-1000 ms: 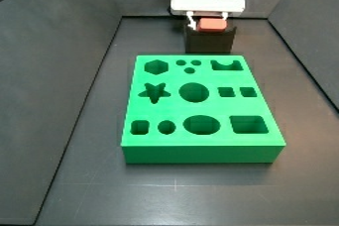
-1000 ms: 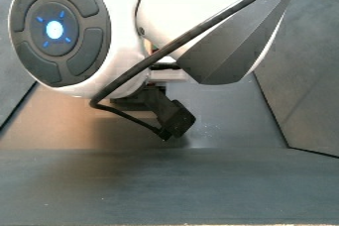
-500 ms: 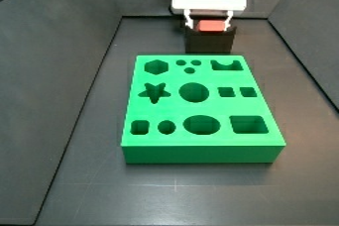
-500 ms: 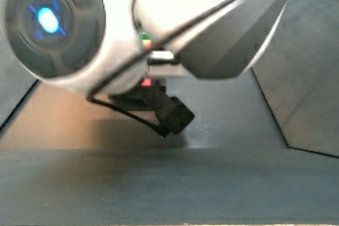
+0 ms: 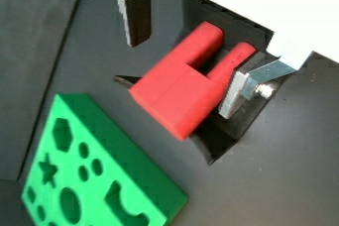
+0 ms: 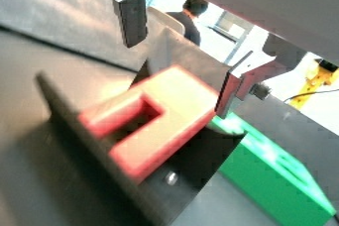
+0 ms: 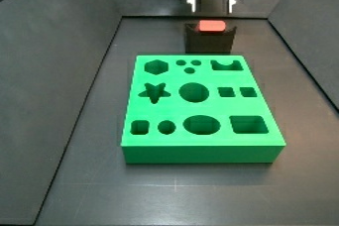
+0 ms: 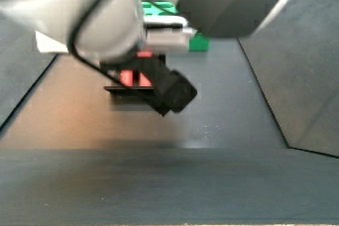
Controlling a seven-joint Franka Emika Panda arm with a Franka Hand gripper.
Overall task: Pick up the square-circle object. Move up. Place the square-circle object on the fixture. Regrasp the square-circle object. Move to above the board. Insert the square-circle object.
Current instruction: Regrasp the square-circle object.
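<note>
The gripper point(image 7: 212, 12) hangs directly above the fixture point(image 7: 211, 42), at the far end of the floor beyond the board point(image 7: 201, 108), and its two fingers are clear of everything below them. The square-circle object point(image 7: 211, 27) rests on top of the fixture, with a visible gap between it and the fingertips in that side view. In both wrist views the jaws stand wide apart with nothing held: one finger point(image 5: 137, 10) is well off to one side of the red piece and the opposite finger point(image 5: 249, 83) is just beside its other flank; whether that finger touches the piece cannot be told. The square-circle object point(image 5: 192, 76) shows a notch cut into one edge, which gives it a forked end, and it lies in the dark fixture point(image 5: 219, 143). The same notch is visible on the square-circle object point(image 6: 153, 123) where it sits in the fixture point(image 6: 106, 175), between the finger point(image 6: 131, 14) and its counterpart. The board point(image 5: 93, 172) lies on the dark floor just beside the fixture, its shaped cut-outs empty. In a side view the arm's blurred body fills the foreground; behind it the red piece point(image 8: 134, 77) and a strip of the green board point(image 8: 169, 12) are partly visible
</note>
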